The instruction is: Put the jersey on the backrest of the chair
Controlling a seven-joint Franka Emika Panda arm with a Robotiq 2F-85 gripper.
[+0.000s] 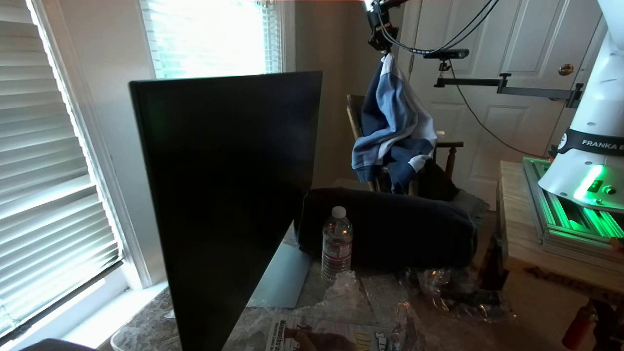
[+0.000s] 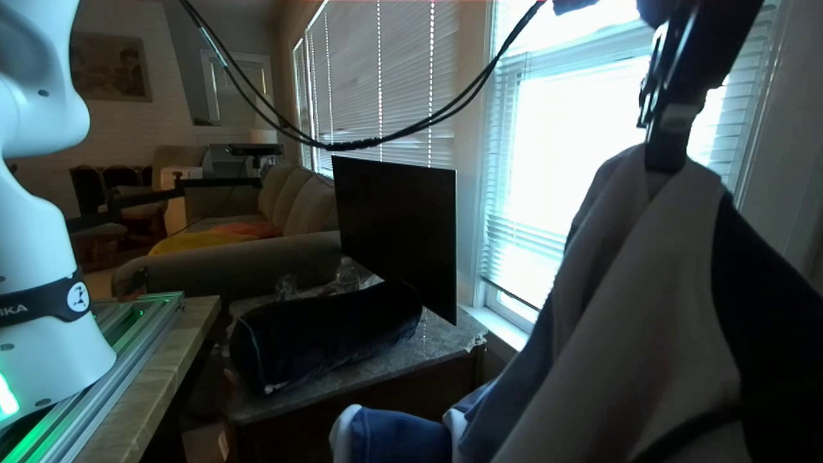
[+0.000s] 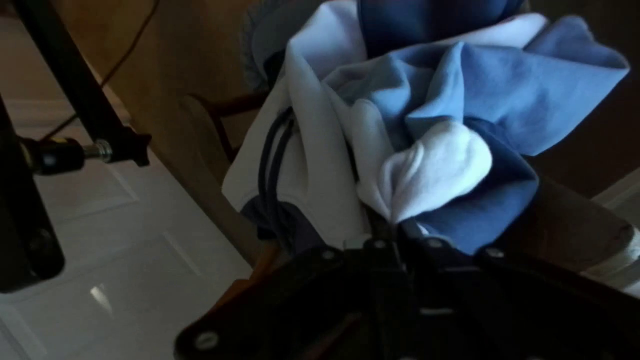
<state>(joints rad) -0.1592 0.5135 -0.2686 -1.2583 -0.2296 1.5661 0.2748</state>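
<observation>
The jersey (image 1: 396, 117) is a blue, white and navy garment with dark cords. It hangs bunched from my gripper (image 1: 386, 50), high up in front of the chair. My gripper (image 3: 396, 230) is shut on a pinch of its white cloth in the wrist view. The jersey (image 2: 633, 308) hangs large at the right in an exterior view, below the gripper (image 2: 667, 157). The wooden chair (image 1: 355, 109) stands behind the jersey, which hides most of the backrest. An armrest (image 1: 451, 145) shows at its right. I cannot tell whether the jersey touches the chair.
A stone-topped table holds a black monitor (image 1: 229, 195), a dark rolled bundle (image 1: 390, 229) and a water bottle (image 1: 337, 246). A camera (image 1: 446, 53) on a black bracket (image 1: 536, 91) stands out near the gripper. Cables (image 2: 360, 146) hang from the arm. A white door (image 1: 507, 122) is behind.
</observation>
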